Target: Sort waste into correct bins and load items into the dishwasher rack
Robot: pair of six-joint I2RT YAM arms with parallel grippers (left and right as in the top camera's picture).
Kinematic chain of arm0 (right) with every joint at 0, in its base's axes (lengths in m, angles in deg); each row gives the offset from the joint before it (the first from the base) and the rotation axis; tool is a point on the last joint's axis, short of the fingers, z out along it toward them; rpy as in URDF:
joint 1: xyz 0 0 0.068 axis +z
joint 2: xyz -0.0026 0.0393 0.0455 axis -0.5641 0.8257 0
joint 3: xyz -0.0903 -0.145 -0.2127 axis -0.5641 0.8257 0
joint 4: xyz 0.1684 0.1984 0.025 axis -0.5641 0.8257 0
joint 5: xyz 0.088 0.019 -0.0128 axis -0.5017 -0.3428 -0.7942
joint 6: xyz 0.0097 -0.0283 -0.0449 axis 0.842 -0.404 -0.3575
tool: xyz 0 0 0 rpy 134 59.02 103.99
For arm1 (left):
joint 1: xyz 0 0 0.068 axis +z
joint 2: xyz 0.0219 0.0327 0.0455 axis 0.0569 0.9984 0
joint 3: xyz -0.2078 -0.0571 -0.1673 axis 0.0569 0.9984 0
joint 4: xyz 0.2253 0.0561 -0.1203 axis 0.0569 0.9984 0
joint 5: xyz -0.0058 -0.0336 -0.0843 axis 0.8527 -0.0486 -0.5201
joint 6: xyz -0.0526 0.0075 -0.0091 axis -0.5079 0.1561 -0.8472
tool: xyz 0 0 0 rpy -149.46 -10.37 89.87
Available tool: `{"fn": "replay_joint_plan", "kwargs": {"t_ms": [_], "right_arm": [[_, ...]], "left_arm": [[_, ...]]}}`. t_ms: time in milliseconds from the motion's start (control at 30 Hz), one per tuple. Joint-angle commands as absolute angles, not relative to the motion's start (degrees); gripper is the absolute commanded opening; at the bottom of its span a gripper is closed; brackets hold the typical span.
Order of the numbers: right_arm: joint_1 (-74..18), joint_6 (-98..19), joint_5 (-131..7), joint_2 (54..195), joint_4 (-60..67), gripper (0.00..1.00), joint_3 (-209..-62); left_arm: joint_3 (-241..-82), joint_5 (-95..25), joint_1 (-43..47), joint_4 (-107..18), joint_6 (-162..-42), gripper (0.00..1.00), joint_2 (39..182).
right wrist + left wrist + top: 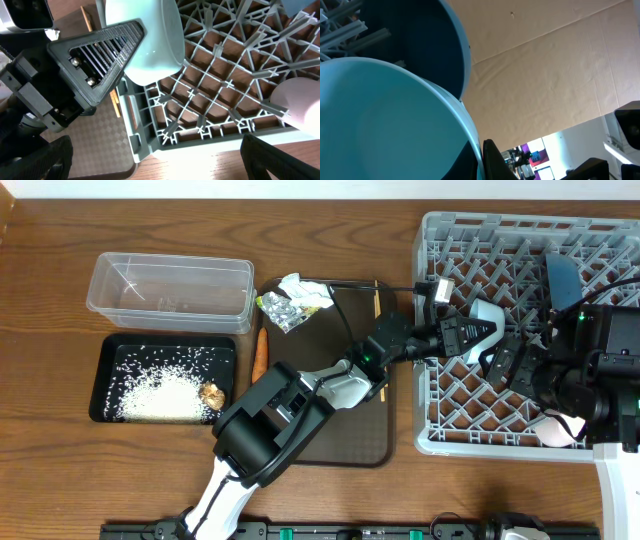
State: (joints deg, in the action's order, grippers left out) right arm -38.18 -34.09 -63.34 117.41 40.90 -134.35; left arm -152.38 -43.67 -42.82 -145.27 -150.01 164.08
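Note:
My left gripper [478, 330] reaches over the light-grey dishwasher rack [455, 442] and is shut on the rim of a small light-blue cup [488, 309]. In the left wrist view that cup [385, 115] fills the left side, with the blue plate [420, 35] behind it. The right wrist view shows the cup [150, 40] tilted just above the rack's pegs. The blue plate [562, 278] stands in the rack. A pink cup [300, 100] lies in the rack's near right corner. My right gripper [155, 165] hangs open over the rack, holding nothing.
Crumpled white paper [303, 288] and foil [279, 311] lie at the brown tray's [350, 430] far left corner, chopsticks [377, 302] at its far right. A carrot [260, 355] lies beside it. The clear tub [170, 285] sits behind the black tray [105, 380] of rice [160, 392] and a brown lump [212, 395].

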Motion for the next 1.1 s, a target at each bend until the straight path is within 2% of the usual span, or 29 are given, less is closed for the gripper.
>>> {"fn": "replay_joint_plan", "kwargs": {"t_ms": [0,133,200,400,467,567,933,1067], "right_arm": [[-39.21,-34.59,-62.99,117.06,41.01,0.99,-134.81],[-39.21,-34.59,-62.99,117.06,41.21,0.99,-134.81],[-39.21,-34.59,-62.99,117.06,41.3,0.99,-134.81],[-39.21,-34.57,-63.02,117.06,41.23,0.99,-134.81],[-39.21,-34.59,-63.02,117.06,41.21,0.99,-134.81],[-39.21,-34.59,-62.99,117.06,41.12,0.99,-134.83],[-39.21,-37.34,-63.45,116.91,40.95,0.99,-134.81],[-39.18,-40.38,-65.25,116.56,40.47,0.99,-134.83]], "left_arm": [[-153.05,-42.58,-42.49,-145.3,-150.47,0.08,164.71],[-153.05,-42.6,-41.47,-142.54,-150.47,0.42,164.71],[-153.05,-43.19,-40.44,-141.25,-150.47,0.51,164.71],[-153.05,-49.49,-35.45,-141.1,-149.86,0.58,164.71],[-153.05,-52.5,-33.4,-141.08,-147.82,0.8,164.71],[-153.05,-56.42,-31.11,-141.08,-146.23,1.0,164.71],[-153.05,-66.54,-24.88,-134.76,-142.51,0.98,164.17],[-153.08,-66.21,-22.97,-122.39,-134.1,0.98,159.71]]}}
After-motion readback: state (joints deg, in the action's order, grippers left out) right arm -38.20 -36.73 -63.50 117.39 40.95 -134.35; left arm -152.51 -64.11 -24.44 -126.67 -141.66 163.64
